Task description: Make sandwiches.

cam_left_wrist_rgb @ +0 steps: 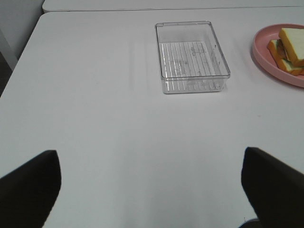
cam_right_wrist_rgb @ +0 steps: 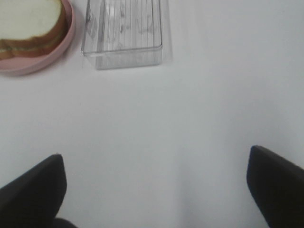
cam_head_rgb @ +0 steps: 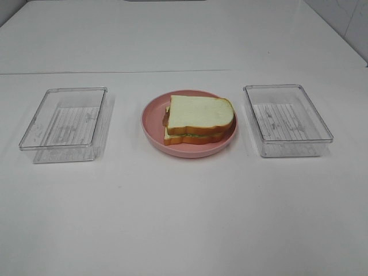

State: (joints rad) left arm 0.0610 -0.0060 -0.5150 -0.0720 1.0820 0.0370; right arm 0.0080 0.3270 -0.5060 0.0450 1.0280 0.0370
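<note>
The sandwiches (cam_head_rgb: 198,119) form one stack of white bread with orange-brown crust and green and brown filling, lying on a pink round plate (cam_head_rgb: 152,123) in the middle of the white table. The stack also shows in the left wrist view (cam_left_wrist_rgb: 290,50) and the right wrist view (cam_right_wrist_rgb: 31,23). Neither arm appears in the exterior high view. My left gripper (cam_left_wrist_rgb: 149,190) stands open over bare table, well short of the left tray. My right gripper (cam_right_wrist_rgb: 156,187) is open too, with nothing between its fingers.
One clear plastic tray (cam_head_rgb: 64,123) sits left of the plate, another clear tray (cam_head_rgb: 286,119) right of it; both look empty. They show in the wrist views as the left tray (cam_left_wrist_rgb: 192,56) and right tray (cam_right_wrist_rgb: 124,31). A table seam (cam_head_rgb: 86,72) runs behind them.
</note>
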